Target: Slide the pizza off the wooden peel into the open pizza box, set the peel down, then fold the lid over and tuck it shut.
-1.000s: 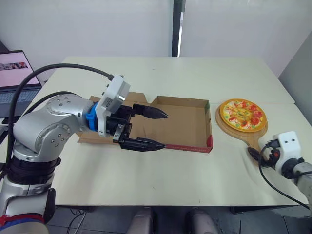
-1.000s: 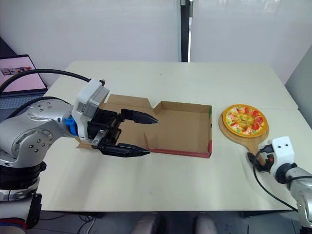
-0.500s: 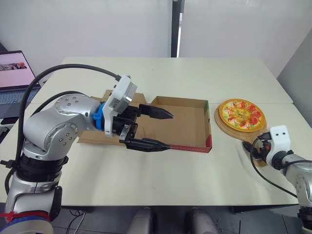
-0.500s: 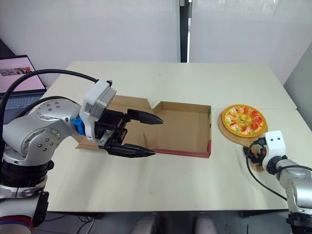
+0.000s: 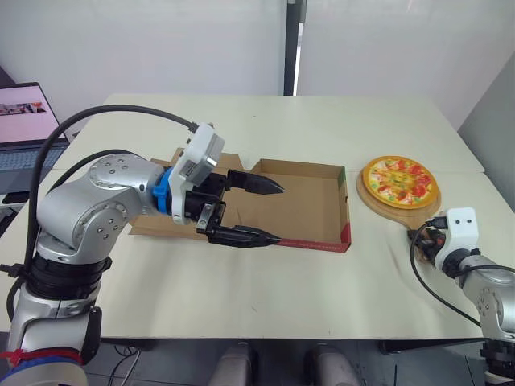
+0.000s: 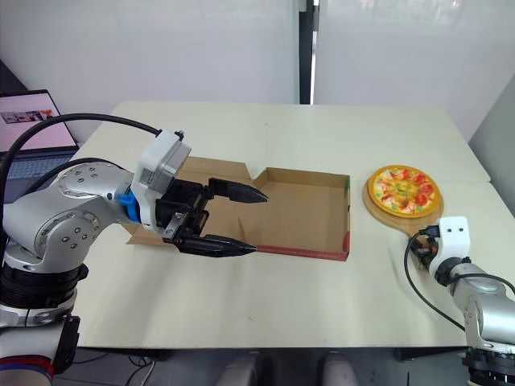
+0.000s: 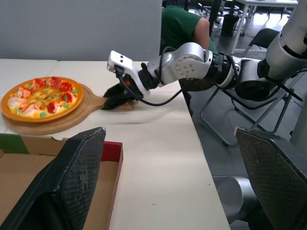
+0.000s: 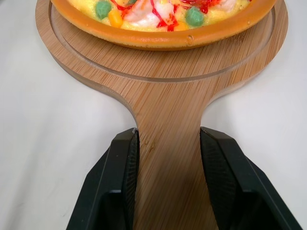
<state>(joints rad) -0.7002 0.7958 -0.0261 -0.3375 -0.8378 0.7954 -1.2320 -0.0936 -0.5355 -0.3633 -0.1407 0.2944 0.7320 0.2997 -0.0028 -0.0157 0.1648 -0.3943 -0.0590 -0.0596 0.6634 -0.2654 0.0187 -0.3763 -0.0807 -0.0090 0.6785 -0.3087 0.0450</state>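
One pizza (image 5: 400, 178) lies on one wooden peel (image 5: 405, 212), flat on the table (image 5: 265, 297) at 3 o'clock from the single open box (image 5: 310, 211), just beside its right wall. The box's lid (image 5: 228, 161) lies flat out at 9 o'clock. One laptop (image 5: 24, 121) stands off the table's 10 o'clock corner.

The left arm bends across the lid. The left gripper (image 5: 279, 215) points toward 3 o'clock and hangs spread wide over the box's front-left part, holding nothing.

The right arm reaches in from 5 o'clock. The right gripper (image 8: 169, 134) is clamped on the peel's handle, one black finger (image 8: 120, 182) against each edge.
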